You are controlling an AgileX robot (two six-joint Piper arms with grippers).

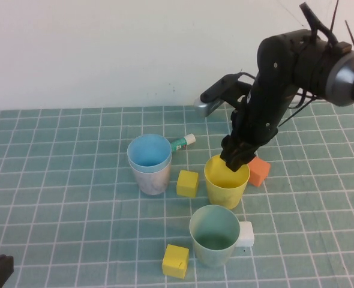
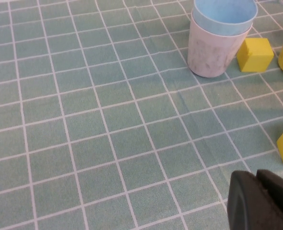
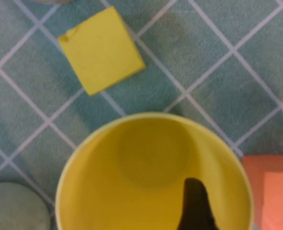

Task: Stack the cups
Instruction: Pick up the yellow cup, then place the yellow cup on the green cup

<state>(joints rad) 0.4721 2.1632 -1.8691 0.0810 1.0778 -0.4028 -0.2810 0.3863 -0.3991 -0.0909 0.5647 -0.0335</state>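
The checked green tablecloth [image 1: 57,180] fills the lower two thirds of the high view, with a pale wall behind it. The right arm [image 1: 285,78] reaches in from the upper right of the frame, and the right gripper [image 1: 236,161] hangs at the far rim of the yellow cup [image 1: 225,183], one finger [image 3: 195,203] dipping inside the cup. Its fingers stand apart and grip nothing.

The cups are wide, tapered and pastel. Left of centre stands the blue cup [image 1: 149,151], nested in a pinkish-white cup [image 1: 152,179], so only the blue rim and inside rise above the pale, slightly mottled outer wall. The yellow cup stands upright right of centre, yellow inside and out, empty. The green cup [image 1: 215,235] stands upright at lower centre, just below the yellow one, pale green with a deeper green inside.

Smaller things lie around them: an orange block [image 1: 259,171] touching or just beside the yellow cup's right side, a yellow block [image 1: 188,183] between the stacked pair and the yellow cup, a second yellow block [image 1: 176,260] at the lower left of the green cup, a white block [image 1: 245,234] against the green cup's right side, and a green-and-white tube [image 1: 182,142] lying behind the blue cup.

The left gripper [image 2: 264,201] sits low at the bottom right of its wrist view, well apart from the cups, fingers pressed together and empty.
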